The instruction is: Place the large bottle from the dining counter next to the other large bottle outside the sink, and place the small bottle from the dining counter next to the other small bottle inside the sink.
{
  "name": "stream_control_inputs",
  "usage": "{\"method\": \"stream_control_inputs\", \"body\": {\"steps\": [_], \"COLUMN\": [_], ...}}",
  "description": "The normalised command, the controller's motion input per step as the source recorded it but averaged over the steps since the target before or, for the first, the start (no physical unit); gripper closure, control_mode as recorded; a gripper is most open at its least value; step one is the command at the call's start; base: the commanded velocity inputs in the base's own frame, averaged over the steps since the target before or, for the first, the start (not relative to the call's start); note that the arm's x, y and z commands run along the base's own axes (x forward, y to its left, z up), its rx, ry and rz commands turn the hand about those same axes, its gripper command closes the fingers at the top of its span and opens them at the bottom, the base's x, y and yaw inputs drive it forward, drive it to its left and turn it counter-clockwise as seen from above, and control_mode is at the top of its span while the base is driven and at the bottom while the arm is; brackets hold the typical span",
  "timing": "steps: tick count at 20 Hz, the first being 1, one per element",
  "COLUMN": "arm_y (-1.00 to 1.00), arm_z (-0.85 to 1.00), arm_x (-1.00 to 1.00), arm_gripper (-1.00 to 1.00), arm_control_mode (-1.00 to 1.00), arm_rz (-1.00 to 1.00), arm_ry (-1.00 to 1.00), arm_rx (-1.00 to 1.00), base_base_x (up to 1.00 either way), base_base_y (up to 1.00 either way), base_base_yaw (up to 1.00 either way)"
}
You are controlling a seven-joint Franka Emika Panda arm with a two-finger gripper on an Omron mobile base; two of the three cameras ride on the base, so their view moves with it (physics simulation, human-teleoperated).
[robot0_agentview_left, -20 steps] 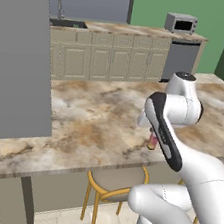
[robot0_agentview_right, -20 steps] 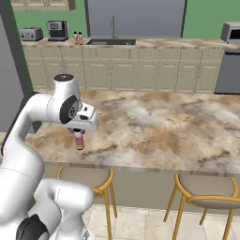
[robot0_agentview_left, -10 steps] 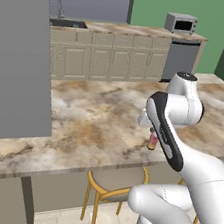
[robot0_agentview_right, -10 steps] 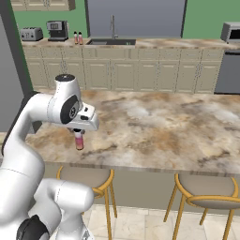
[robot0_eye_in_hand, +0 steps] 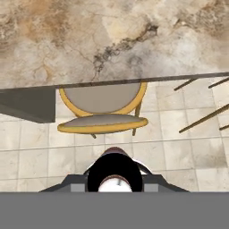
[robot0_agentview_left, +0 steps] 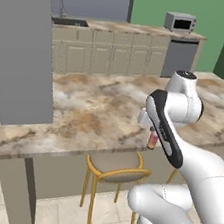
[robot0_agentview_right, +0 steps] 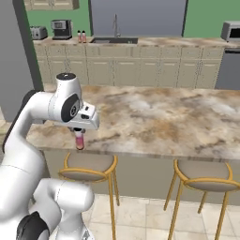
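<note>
The tool (robot0_agentview_right: pixel 79 134) pinches the small bottle (robot0_agentview_right: pixel 79 140) by its top, hanging upright above the floor, out past the near edge of the dining desk (robot0_agentview_right: pixel 154 117). In the right base view, a yellow-framed stool (robot0_agentview_right: pixel 90 167) stands at 6 o'clock from it.

Brown-beige marbled stone covers the tabletop (robot0_agentview_right: pixel 154 117). The small bottle (robot0_agentview_right: pixel 79 139) shows pink-red beneath the white arm (robot0_agentview_right: pixel 42 112) with dark joints. Stools (robot0_agentview_right: pixel 90 166) have yellow frames and grey-brown seats. The far wall (robot0_agentview_left: pixel 198 15) is green; the cabinets (robot0_agentview_right: pixel 140 70) are beige.

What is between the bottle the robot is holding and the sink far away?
In the right base view, bare marble dining counter, then floor, between the held bottle and the sink.
</note>
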Motion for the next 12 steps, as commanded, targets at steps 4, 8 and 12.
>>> {"method": "stream_control_inputs", "body": {"steps": [4,8,12], "arm_y": [0.0,0.0,0.0], "arm_z": [0.0,0.0,0.0], "arm_x": [0.0,0.0,0.0], "arm_gripper": [1.0,1.0,1.0], "arm_control_mode": [1.0,1.0,1.0], "arm_rz": [0.0,0.0,0.0], "arm_ry": [0.0,0.0,0.0], "arm_rx": [0.0,0.0,0.0], "base_base_x": [-0.89,-0.51,-0.06], "base_base_y": [0.39,0.79,0.97], "base_base_yaw": [0.01,-0.03,-0.01]}}
